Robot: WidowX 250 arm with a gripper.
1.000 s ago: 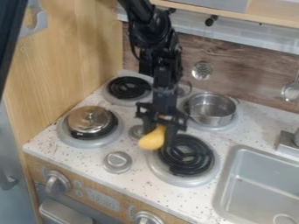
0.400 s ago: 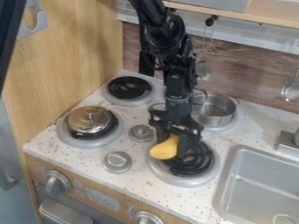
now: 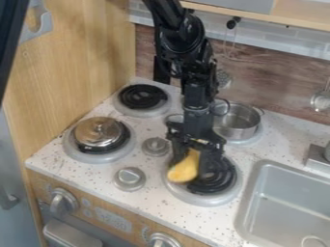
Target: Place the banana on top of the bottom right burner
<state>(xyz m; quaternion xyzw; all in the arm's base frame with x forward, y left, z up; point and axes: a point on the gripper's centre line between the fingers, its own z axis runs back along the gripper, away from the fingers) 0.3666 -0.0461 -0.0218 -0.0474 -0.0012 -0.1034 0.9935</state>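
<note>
Over the left part of the bottom right burner [image 3: 218,182]: yellow banana [image 3: 184,170], held between the fingers of the black gripper [image 3: 190,164], which hangs down above the stove. Lower end of the banana tilts toward the front left, near the burner's pale rim; whether it touches the coil, cannot tell. Metal pot [image 3: 237,121] stands on the burner behind; stove knob [image 3: 130,179] to the front left, apart from the fruit.

Handling, judged: likely a toy, so light and fairly stiff, with a smooth skin that may slip or swivel under a narrow pinch. Best hold is across the middle of its length; the present grip looks nearer the upper end, leaving the fat end free to swing. Not fragile, I expect (a real one would bruise).

Task nearly done. Step in hand: placing. Next: shift slightly right to centre, lower to contact, then release gently; let go here, it might roll off the rim.
</note>
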